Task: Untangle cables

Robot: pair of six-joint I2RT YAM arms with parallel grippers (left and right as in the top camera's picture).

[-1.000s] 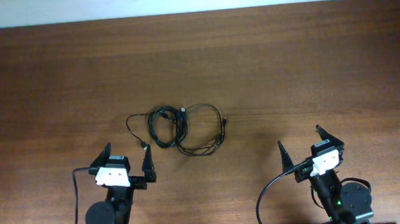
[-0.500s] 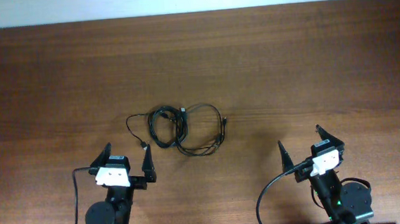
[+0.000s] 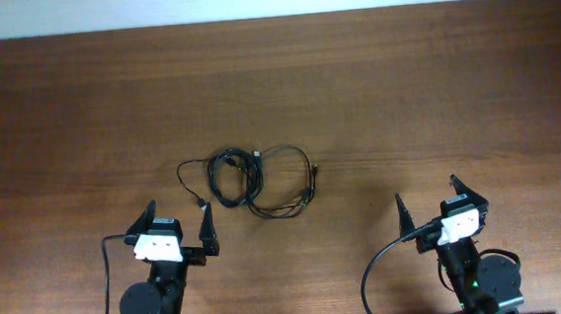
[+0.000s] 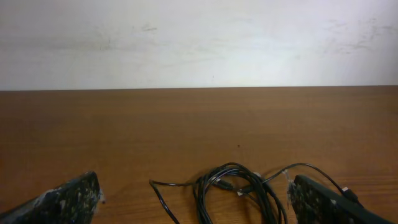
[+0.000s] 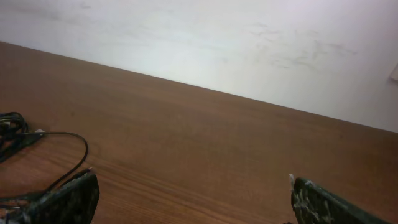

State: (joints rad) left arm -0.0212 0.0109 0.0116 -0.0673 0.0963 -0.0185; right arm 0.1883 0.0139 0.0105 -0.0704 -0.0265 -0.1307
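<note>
Left pincer (image 3: 178, 206) sits at the lower left of the overhead frame, its two dark fingers spread wide apart with nothing between them, tips pointing up the frame. Just above it and a little to the right, left of centre on the brown wooden table (image 3: 404, 79), lie the cables (image 3: 250, 177): thin dark cords wound into a knot of overlapping loops, one loose strand curling out to the left and a wider loop trailing to the right. From the left wrist the tangle shows low in the frame, between the two fingers. Right pincer (image 3: 424, 187), at the lower right of the overhead frame, also stands wide open and empty, well apart from the cords. Its wrist view catches only one loop at the left edge, with a pale wall (image 5: 249, 43) behind the table.
</note>
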